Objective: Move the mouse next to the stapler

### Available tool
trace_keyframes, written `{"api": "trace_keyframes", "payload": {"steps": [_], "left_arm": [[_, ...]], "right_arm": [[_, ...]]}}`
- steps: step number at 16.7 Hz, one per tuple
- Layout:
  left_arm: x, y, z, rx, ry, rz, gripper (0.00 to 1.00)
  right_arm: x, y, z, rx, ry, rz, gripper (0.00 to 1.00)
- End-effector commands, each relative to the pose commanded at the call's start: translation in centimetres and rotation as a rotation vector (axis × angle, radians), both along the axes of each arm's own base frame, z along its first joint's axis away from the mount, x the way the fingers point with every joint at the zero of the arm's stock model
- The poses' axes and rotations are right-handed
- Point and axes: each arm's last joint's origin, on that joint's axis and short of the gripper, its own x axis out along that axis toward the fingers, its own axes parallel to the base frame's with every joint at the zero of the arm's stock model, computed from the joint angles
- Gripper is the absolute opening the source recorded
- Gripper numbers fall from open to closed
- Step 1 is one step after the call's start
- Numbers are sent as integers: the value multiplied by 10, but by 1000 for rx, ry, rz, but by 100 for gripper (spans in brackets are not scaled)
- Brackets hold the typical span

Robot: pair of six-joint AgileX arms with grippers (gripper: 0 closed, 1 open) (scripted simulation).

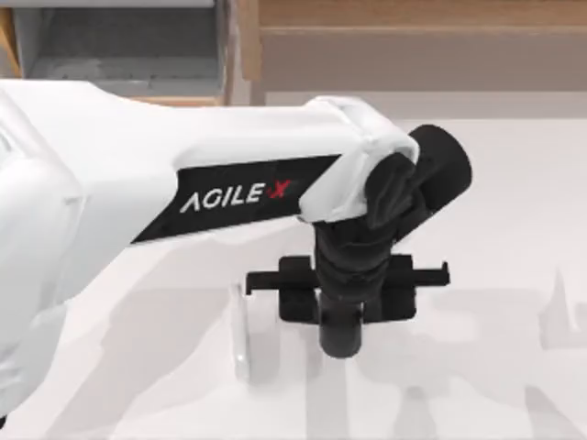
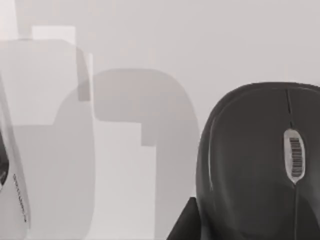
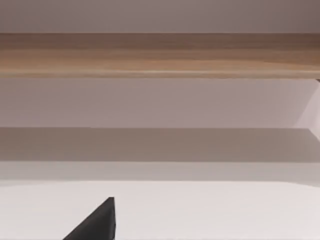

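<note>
Beneath the left gripper (image 1: 341,316), mid-table, the mouse (image 2: 260,165) sits close under the wrist camera, on or just above the white table (image 1: 514,229); I cannot tell whether the jaws hold it. A pale object beside it may be the stapler (image 2: 12,195), so the move looks well along, release pending. Right arm is parked.

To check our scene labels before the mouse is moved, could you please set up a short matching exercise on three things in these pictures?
Things:
1. mouse
2. left gripper
3. wooden ledge

Descriptions:
a. light brown, running straight across the right wrist view
b. black, hanging over the middle of the table in the top view
c. dark grey, with a scroll wheel, close to the left wrist camera

Pairs: 1-c, 2-b, 3-a.
</note>
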Motion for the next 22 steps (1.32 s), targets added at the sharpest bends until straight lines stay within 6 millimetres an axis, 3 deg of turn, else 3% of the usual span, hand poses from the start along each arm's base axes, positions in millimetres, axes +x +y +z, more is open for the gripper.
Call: {"api": "trace_keyframes", "payload": {"steps": [22], "left_arm": [[4,-2,11,-58,-49,1,0]], "right_arm": [[0,0,0,0,0,0,100]]}}
